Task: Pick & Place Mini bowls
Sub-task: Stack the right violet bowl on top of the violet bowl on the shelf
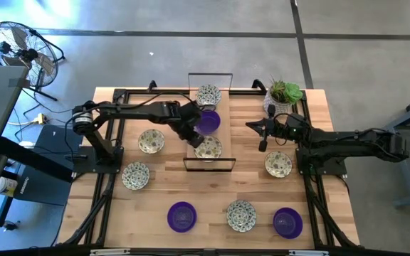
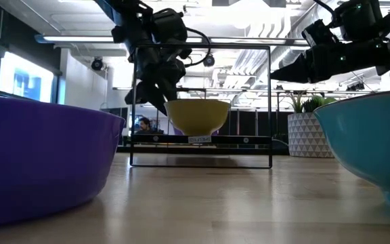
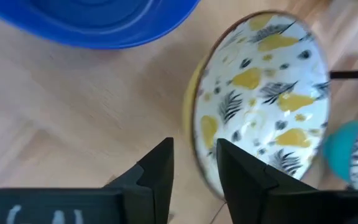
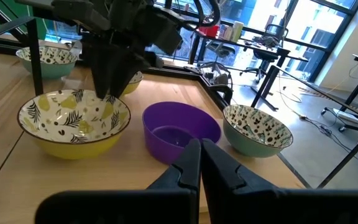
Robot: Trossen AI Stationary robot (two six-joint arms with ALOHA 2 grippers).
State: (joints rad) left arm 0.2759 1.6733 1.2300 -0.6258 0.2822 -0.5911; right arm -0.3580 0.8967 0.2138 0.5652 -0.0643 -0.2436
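A yellow bowl with a leaf pattern inside (image 3: 263, 99) stands on a raised wooden board between the two bars of a black wire frame (image 1: 210, 165). Farther back in that frame are a purple bowl (image 1: 208, 121) and a cream speckled bowl (image 1: 208, 94). My left gripper (image 3: 194, 146) is open and points steeply down at the yellow bowl's rim, one finger (image 3: 160, 165) outside the bowl and one (image 3: 241, 171) over its inside. My right gripper (image 4: 201, 155) is shut, holds nothing and hangs level above the table to the right of the frame. My left gripper stands astride the yellow bowl's rim (image 3: 194, 134) from above, slanting down from the table's left, with a gap showing beside the outer finger. Whether either finger touches the bowl I cannot tell. The bowl stands upright on the raised board.
Several more mini bowls lie around: two patterned ones left of the frame (image 1: 151, 141) (image 1: 135, 175), one at the right (image 1: 278, 163), and a purple (image 1: 182, 216), a patterned (image 1: 241, 215) and another purple one (image 1: 287, 222) along the near edge. A potted plant (image 1: 285, 96) stands at the far right.
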